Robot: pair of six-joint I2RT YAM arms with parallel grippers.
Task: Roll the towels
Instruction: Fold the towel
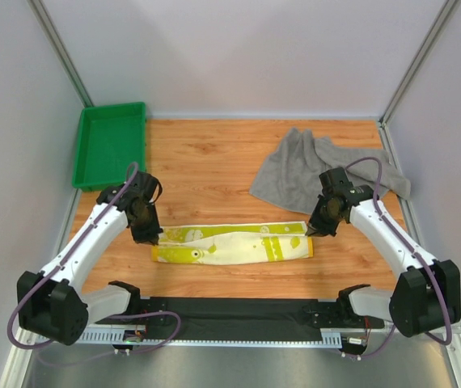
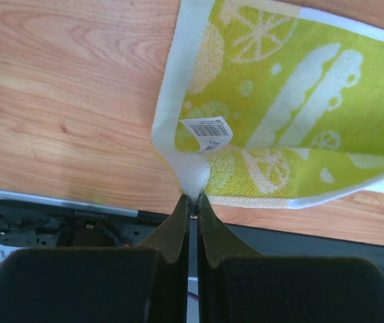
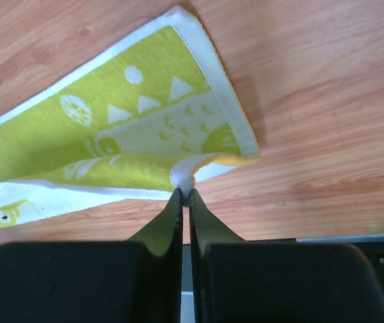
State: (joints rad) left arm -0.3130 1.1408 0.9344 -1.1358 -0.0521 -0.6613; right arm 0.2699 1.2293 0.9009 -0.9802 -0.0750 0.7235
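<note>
The white-yellow towel with a green-yellow print (image 1: 230,243) lies folded lengthwise as a long strip across the near middle of the table. My left gripper (image 1: 153,239) is shut on its left end, pinching a white corner (image 2: 193,176). My right gripper (image 1: 310,233) is shut on its right end, pinching the white hem (image 3: 184,177). A small label (image 2: 207,132) shows near the left corner. The grey towel (image 1: 311,170) lies crumpled at the back right, behind the right arm.
A green tray (image 1: 109,144) stands at the back left corner. A black rail (image 1: 230,311) runs along the near table edge between the arm bases. Grey walls close in the table on three sides.
</note>
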